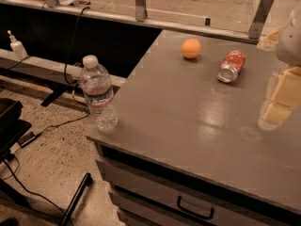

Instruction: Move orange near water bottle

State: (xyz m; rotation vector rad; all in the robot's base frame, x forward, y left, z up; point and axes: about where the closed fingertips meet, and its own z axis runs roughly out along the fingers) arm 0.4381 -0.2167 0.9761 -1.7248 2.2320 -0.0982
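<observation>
The orange (191, 48) sits on the grey table top (188, 112) near its far edge. The water bottle (98, 92), clear with a white cap and a pale label, stands upright at the table's near left corner. My gripper (278, 103) hangs at the right edge of the view, above the table's right side, well right of the orange and far from the bottle. Nothing shows in it.
A red and silver soda can (231, 66) lies on its side right of the orange. A small white pump bottle (16, 45) stands on a ledge at far left. Cables and a dark stand lie on the floor left of the table. A drawer handle (194, 209) faces front.
</observation>
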